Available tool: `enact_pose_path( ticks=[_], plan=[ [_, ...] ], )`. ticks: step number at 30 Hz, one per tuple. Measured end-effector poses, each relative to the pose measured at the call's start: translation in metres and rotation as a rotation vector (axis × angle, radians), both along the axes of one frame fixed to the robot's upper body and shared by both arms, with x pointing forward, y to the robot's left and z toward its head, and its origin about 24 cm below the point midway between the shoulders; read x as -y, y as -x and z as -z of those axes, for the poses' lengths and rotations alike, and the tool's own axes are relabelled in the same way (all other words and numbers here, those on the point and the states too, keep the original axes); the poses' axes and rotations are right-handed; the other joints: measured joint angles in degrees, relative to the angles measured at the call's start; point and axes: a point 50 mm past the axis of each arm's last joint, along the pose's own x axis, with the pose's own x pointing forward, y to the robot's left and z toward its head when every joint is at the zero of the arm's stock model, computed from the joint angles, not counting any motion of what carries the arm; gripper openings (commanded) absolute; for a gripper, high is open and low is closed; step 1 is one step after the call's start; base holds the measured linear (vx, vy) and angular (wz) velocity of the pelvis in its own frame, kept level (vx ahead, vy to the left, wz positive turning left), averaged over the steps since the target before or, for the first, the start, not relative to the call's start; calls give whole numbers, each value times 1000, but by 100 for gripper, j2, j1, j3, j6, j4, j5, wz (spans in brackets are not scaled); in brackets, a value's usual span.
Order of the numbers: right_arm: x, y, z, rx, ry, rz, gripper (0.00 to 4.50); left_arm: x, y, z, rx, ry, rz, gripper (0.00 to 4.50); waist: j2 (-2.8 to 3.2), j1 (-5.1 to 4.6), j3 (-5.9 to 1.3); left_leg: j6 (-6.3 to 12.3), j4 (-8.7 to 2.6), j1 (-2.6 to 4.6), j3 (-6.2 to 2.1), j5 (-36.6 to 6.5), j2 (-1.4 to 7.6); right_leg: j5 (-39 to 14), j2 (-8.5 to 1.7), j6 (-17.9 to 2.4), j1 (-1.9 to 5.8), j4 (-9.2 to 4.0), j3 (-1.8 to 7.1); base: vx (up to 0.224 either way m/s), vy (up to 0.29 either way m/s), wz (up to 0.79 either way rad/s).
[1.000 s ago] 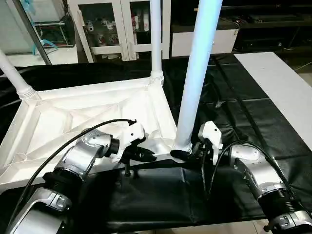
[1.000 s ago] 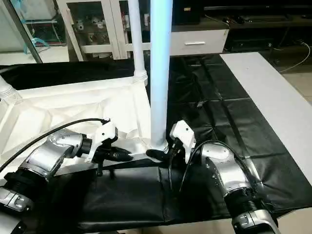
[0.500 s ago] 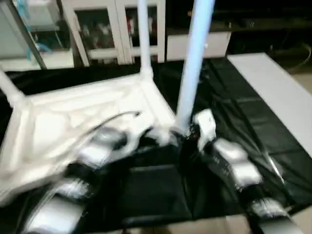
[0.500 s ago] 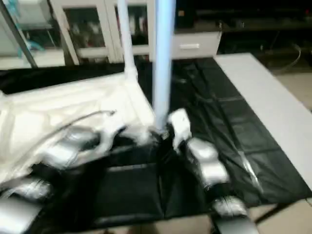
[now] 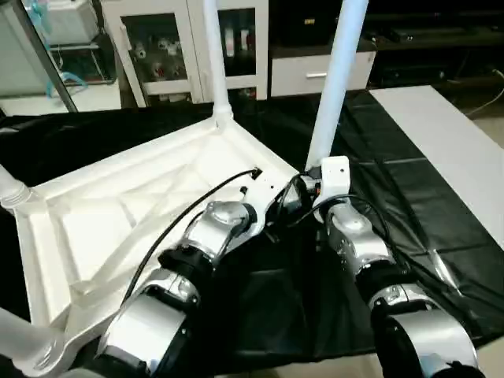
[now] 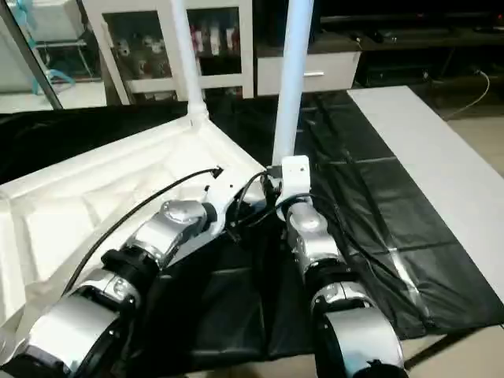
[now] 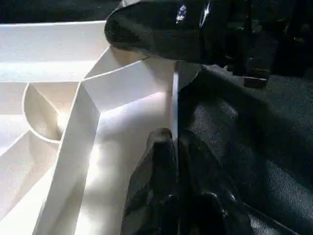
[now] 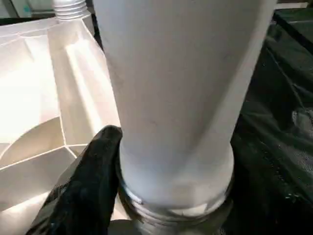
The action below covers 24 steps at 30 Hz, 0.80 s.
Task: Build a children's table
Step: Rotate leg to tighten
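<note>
Jaws holding firm: right gripper (image 5: 307,183) clasping leg (image 5: 335,87) at its socket, left gripper (image 7: 169,141) pinching shut on tabletop (image 5: 94,228) rim; swinging upturned tabletop round since a second ago, probably seating this leg.

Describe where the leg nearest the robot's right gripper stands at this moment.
In the head views, the leg stands upright in the tabletop's near right corner socket, directly ahead of the right gripper.

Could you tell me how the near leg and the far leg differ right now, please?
The right pincer grips the near leg at its base; nothing touches the far leg. The near leg looks bluish, the far leg plain white. Both stand upright in corner sockets of the upturned tabletop.
</note>
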Motion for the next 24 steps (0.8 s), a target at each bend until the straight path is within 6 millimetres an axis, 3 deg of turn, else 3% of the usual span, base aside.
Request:
enact_pose_path(
  ticks=[2, 5, 10, 14, 19, 24],
  plan=[
    [-9, 4, 2, 18, -18, -43, 351, -12, -2, 0, 12, -12, -8, 0, 0, -63, 0, 0, -4, -9, -3, 1, 11, 0, 15, 0, -14, 6, 1, 0, 0, 0],
    [-7, 8, 2, 53, 4, -136, 387, -29, 3, 0, 22, -16, 72, 0, 1, -77, 0, 1, -16, -28, -4, 2, 14, -1, 19, 1, -42, 11, -1, 0, 0, 0],
    [10, 24, -5, 107, 15, -418, 410, -54, 26, -2, -23, 4, 356, 0, 15, 109, 0, 32, -8, -59, 1, 21, 20, -18, 18, 7, -70, 21, -6, 0, 0, 0],
    [18, 44, -8, 131, 67, -644, 410, -66, 37, -2, -68, 1, 467, 0, 12, 194, 2, 48, 22, -93, 2, 11, 19, -17, 12, 7, -84, 19, -3, 0, 0, 0],
    [29, 67, -12, 112, 115, -866, 410, -75, 49, -2, -107, -7, 564, 0, 6, 227, 5, 29, 30, -92, 2, 0, 17, -13, 10, 8, -78, 24, -2, 0, 0, 0],
    [34, 78, -12, 61, 119, -953, 410, -78, 55, -2, -129, -11, 604, 0, 0, 212, 6, 27, 30, -89, 2, 1, 17, -3, 9, 5, -75, 23, 0, 0, 0, 0]
  ],
)
